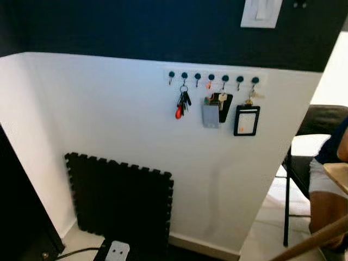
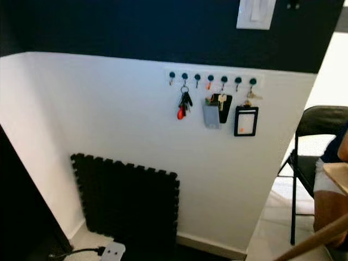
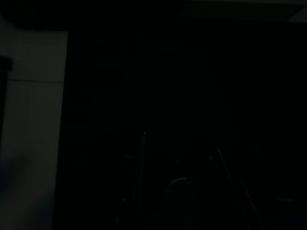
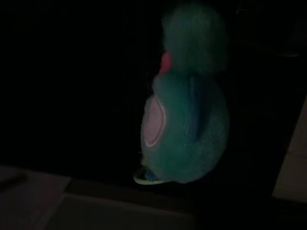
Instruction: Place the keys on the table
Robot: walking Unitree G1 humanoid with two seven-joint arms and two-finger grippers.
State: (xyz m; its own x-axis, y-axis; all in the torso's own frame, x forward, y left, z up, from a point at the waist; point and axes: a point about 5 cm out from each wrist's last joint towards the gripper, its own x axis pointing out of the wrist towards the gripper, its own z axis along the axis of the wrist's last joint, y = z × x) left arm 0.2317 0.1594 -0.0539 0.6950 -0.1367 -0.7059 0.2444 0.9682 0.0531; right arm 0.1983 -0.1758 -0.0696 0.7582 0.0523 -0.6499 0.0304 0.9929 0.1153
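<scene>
A bunch of dark keys with a red fob point(image 1: 182, 104) hangs from the second hook of a row of hooks point(image 1: 212, 78) on the white wall. On hooks to its right hang a grey tag with keys point(image 1: 211, 113) and a black badge holder point(image 1: 246, 119). The left wrist view is almost black. In the dim right wrist view a teal plush toy point(image 4: 184, 127) can be made out.
A black foam mat point(image 1: 122, 204) leans against the wall's base, with a white power strip point(image 1: 117, 252) on the floor before it. At the right stand a black chair point(image 2: 315, 147) and a seated person point(image 1: 331, 179). A wooden table edge point(image 1: 340, 176) shows far right.
</scene>
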